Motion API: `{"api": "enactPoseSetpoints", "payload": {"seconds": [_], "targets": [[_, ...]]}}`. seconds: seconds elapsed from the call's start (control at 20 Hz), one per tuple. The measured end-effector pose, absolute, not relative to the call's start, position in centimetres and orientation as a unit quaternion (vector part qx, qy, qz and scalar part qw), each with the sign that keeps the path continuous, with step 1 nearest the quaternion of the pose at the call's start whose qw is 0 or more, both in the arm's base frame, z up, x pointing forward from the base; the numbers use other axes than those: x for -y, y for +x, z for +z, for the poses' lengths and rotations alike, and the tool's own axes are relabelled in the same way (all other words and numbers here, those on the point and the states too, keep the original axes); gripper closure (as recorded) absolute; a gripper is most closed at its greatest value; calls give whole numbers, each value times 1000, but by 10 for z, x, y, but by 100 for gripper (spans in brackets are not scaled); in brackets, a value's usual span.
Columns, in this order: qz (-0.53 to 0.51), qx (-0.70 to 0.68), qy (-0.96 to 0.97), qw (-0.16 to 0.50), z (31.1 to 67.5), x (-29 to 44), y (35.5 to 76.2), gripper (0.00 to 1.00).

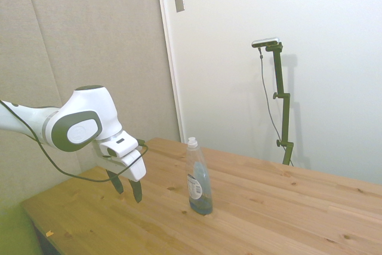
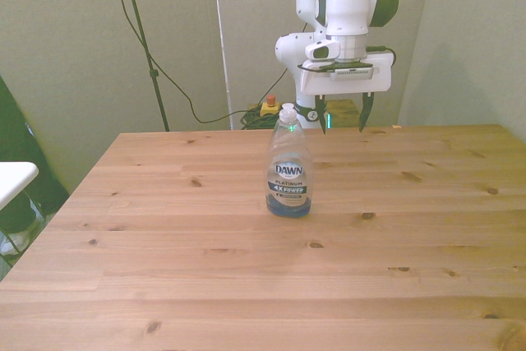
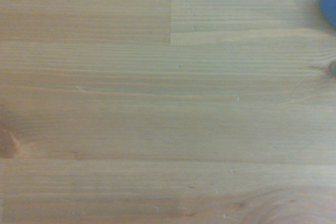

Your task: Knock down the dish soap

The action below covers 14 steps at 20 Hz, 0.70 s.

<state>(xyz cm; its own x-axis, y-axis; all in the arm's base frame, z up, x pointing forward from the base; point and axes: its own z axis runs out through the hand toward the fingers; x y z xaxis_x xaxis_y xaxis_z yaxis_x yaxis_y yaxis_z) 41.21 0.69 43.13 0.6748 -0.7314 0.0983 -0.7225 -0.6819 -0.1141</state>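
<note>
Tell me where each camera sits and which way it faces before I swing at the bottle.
Side view: off one side of the table, looking across it; the arm enters from the picture's left, gripper open beside the upright dish soap.
Front view: across the table, facing the robot's base; gripper behind the dish soap.
Wrist view: looks straight down at bare planks; a blue sliver shows at one edge; no robot parts.
Side and front views share bottle, gripper and table.

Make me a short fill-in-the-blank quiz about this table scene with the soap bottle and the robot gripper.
1. The dish soap stands ____ on the table.
2. The liquid low inside the bottle is ____.
3. The gripper fingers are ____, holding nothing.
4. The bottle's cap is ____.

Missing words: upright; blue; open; white
</note>
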Motion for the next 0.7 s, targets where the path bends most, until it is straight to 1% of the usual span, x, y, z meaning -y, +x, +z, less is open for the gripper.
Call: {"api": "enactPoseSetpoints", "payload": {"seconds": [0.05,0.1,0.3,0.7], "targets": [[-68,-397,-915,33,431,-7,412,0],[-68,-398,-914,32,431,-7,412,100],[-89,-409,-908,27,436,1,416,100],[-159,-445,-881,10,469,40,437,100]]}}
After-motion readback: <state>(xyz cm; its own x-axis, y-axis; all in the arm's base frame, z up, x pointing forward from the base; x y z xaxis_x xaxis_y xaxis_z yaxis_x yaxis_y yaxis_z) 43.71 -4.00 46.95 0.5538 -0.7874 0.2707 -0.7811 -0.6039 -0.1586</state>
